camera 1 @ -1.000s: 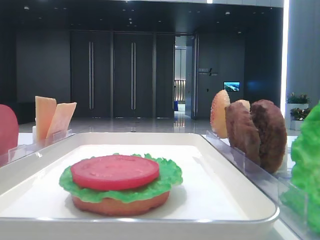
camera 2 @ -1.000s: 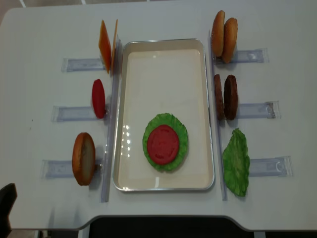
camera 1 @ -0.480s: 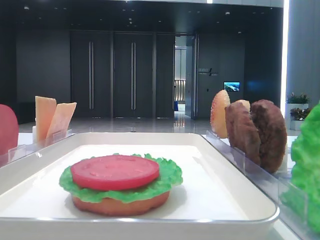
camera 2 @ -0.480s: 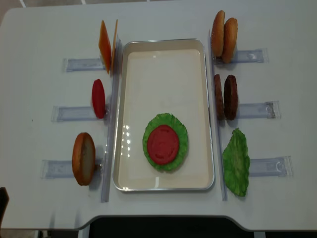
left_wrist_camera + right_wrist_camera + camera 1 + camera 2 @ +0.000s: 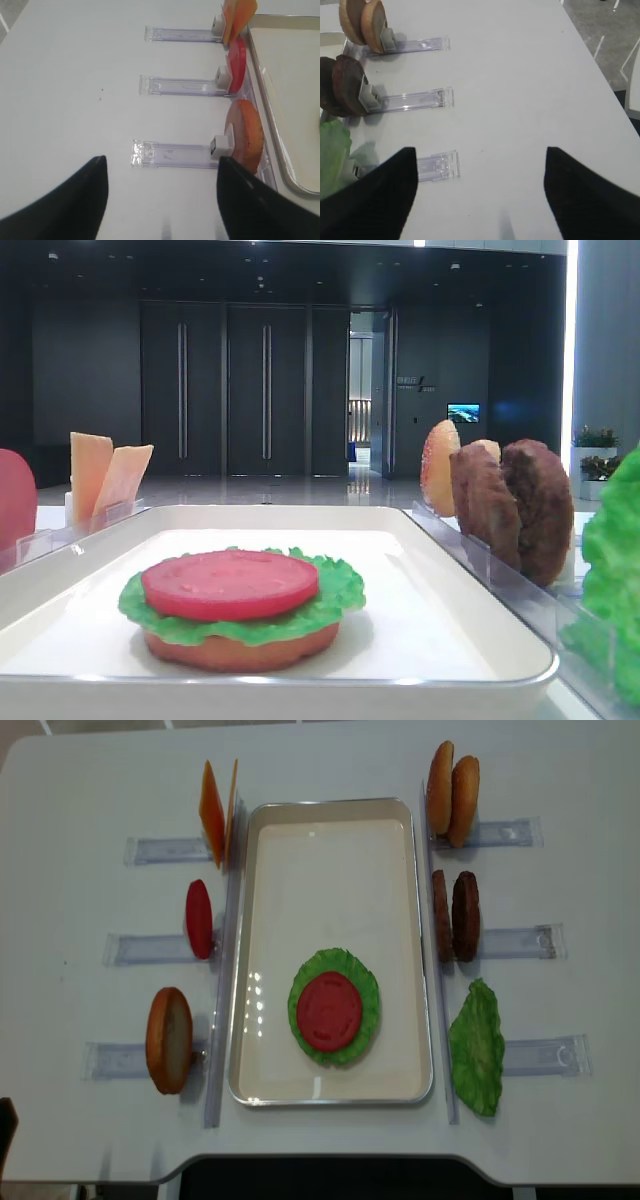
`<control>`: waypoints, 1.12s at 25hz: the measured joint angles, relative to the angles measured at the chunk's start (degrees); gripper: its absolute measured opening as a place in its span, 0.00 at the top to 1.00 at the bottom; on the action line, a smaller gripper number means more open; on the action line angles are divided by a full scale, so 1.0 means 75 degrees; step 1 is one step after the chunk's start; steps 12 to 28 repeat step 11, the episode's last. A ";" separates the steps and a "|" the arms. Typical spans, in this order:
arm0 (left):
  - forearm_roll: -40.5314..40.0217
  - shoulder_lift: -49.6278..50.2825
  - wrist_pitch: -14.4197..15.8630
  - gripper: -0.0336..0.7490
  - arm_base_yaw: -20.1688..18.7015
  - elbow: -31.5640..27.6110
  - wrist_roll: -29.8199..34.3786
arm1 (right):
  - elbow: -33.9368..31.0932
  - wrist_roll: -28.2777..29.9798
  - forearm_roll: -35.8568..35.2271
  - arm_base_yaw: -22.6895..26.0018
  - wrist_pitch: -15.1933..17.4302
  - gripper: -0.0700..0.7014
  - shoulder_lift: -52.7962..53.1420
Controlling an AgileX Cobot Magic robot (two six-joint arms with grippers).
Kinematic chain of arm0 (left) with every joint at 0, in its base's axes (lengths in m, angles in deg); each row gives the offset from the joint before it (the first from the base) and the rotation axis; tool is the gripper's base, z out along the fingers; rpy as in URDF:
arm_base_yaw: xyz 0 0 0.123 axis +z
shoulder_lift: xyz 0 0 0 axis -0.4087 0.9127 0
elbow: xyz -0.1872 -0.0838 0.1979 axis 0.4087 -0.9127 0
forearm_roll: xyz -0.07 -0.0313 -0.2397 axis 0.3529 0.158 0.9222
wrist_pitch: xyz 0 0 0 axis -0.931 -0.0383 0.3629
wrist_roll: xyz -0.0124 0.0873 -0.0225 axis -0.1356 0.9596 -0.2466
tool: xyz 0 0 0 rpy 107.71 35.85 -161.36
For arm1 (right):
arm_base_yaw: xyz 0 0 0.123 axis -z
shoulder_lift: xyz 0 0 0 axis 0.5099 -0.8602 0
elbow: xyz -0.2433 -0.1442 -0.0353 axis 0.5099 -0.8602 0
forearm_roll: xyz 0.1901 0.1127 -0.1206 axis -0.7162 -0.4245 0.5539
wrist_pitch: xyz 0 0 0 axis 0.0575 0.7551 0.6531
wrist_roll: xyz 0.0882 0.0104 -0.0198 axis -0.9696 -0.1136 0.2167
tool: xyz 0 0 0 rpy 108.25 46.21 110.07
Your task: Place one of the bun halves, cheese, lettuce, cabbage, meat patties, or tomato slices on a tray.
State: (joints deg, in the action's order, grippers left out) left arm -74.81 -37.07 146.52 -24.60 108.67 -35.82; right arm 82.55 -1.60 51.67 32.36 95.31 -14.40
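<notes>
The white tray (image 5: 330, 840) lies in the middle of the pale surface (image 5: 90, 780), its long axis running from the near edge toward the far edge in the overhead view. In its near half sits a stack: a bun half (image 5: 240, 648) flat at the bottom, a ruffled lettuce leaf (image 5: 366, 988) spread over it, and a tomato slice (image 5: 329, 1010) lying flat on top, face up.

Left of the tray, three clear holder strips (image 5: 150, 949) carry pieces standing on edge, their faces toward the sides: cheese slices (image 5: 215, 812) farthest back, a second tomato slice (image 5: 198, 918) in the middle, and a bun half with a pale face (image 5: 168, 1040) nearest. Right of the tray, two bun halves (image 5: 452, 792) stand together at the back, two meat patties (image 5: 455, 916) stand side by side in the middle, and a second lettuce leaf (image 5: 476, 1046) leans with its long axis running near to far.

The left claw (image 5: 162, 200) hangs above the bare surface just left of the nearest strip, its fingers (image 5: 75, 200) spread wide and grasping nothing. The right claw (image 5: 480, 195) hangs over the surface right of the strips, fingers (image 5: 590, 197) likewise parted and empty.
</notes>
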 joint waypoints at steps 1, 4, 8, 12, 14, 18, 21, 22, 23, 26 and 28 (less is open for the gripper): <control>0.0000 0.0000 0.0000 0.30 0.0000 0.0000 0.0000 | 0.0000 0.0000 0.0000 0.0000 0.0000 0.26 0.0000; -0.0007 0.0000 0.0000 0.30 0.0000 0.0000 0.0000 | 0.0000 0.0000 0.0000 0.0000 0.0000 0.26 0.0000; -0.0014 0.0000 0.0000 0.30 0.0000 0.0000 0.0000 | 0.0000 0.0000 0.0000 0.0000 0.0000 0.26 0.0000; -0.0014 0.0000 0.0000 0.30 0.0000 0.0000 0.0000 | 0.0000 0.0000 0.0000 0.0000 0.0000 0.26 0.0000; -0.0014 0.0000 0.0000 0.30 0.0000 0.0000 0.0000 | 0.0000 0.0000 0.0000 0.0000 0.0000 0.26 0.0000; -0.0014 0.0000 0.0000 0.30 0.0000 0.0000 0.0000 | 0.0000 0.0000 0.0000 0.0000 0.0000 0.26 0.0000; -0.0014 0.0000 0.0000 0.30 0.0000 0.0000 0.0000 | 0.0000 0.0000 0.0000 0.0000 0.0000 0.26 0.0000; -0.0014 0.0000 0.0000 0.30 0.0000 0.0000 0.0000 | 0.0000 0.0000 0.0000 0.0000 0.0000 0.26 0.0000; -0.0014 0.0000 0.0000 0.30 0.0000 0.0000 0.0000 | 0.0000 0.0000 0.0000 0.0000 0.0000 0.26 0.0000; -0.0014 0.0000 0.0000 0.30 0.0000 0.0000 0.0000 | 0.0000 0.0000 0.0000 0.0000 0.0000 0.26 0.0000; -0.0014 0.0000 0.0000 0.30 0.0000 0.0000 0.0000 | 0.0000 0.0000 0.0000 0.0000 0.0000 0.26 0.0000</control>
